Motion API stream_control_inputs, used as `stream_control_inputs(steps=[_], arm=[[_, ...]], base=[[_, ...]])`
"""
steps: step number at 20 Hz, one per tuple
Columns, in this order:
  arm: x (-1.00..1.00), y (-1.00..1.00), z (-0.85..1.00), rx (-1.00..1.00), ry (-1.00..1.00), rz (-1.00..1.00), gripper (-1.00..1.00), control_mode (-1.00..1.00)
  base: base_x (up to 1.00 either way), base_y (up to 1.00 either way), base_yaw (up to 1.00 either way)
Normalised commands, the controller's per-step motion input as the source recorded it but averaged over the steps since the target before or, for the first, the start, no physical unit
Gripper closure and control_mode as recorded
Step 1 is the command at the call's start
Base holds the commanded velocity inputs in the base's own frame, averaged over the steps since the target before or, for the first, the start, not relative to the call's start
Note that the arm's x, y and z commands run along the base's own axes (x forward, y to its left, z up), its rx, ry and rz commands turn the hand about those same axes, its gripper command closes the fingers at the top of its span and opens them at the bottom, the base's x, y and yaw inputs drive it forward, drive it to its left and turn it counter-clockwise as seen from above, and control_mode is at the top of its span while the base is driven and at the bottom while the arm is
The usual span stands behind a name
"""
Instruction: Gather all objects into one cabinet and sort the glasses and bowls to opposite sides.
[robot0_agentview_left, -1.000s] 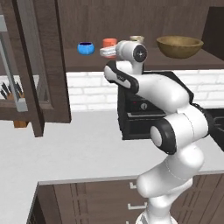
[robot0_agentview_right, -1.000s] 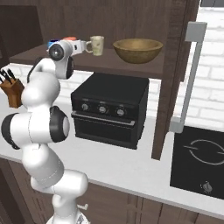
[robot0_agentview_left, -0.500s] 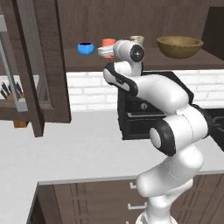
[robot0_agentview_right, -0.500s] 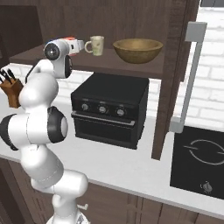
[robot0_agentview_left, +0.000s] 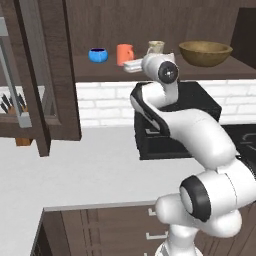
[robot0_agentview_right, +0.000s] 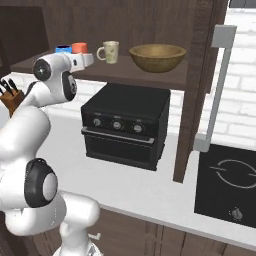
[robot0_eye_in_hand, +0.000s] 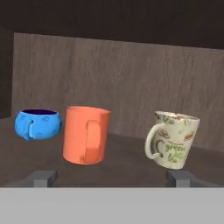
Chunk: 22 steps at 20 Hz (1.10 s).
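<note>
Left base view: all four vessels are already lined up on the cabinet shelf (robot0_agentview_left: 100, 75), blue mug (robot0_agentview_left: 98, 54) far left, wooden bowl (robot0_agentview_left: 205, 52) far right, so the sorting looks finished.

Right base view: the gripper (robot0_agentview_right: 85, 59) is parked beside the orange mug (robot0_agentview_right: 79, 48).

Hand view: fingers (robot0_eye_in_hand: 43, 177) are spread wide, nothing gripped, the cream mug (robot0_eye_in_hand: 173, 139) sitting apart on the right.

On the cabinet shelf (robot0_agentview_left: 100, 74), left to right: blue mug (robot0_agentview_left: 98, 54), orange mug (robot0_agentview_left: 125, 54), cream mug (robot0_agentview_left: 156, 47), wooden bowl (robot0_agentview_left: 205, 52). White arm (robot0_agentview_left: 172, 112) raised before the mugs. Black oven (robot0_agentview_left: 175, 125) on counter (robot0_agentview_left: 75, 170).
</note>
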Motion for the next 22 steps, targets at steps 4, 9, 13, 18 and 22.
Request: stream_control_inputs(steps=[4,9,13,18,22], arm=[[-1.00,-0.09,-0.03,-0.02,0.00,-0.29,-1.00,-1.00],[-1.00,-0.32,-0.08,0.00,0.00,-0.20,-1.00,-1.00],[-1.00,-0.44,-0.30,0.00,0.00,-0.03,-1.00,-1.00],[-0.44,0.00,-0.04,0.00,0.00,0.00,-1.00,-1.00],[-0.69,-0.03,-0.05,0.00,-0.01,-0.01,-1.00,-1.00]], base=[[0.00,0.00,0.00],[0.00,0.00,0.00],[0.00,0.00,0.00],[0.00,0.00,0.00],[0.00,0.00,0.00]])
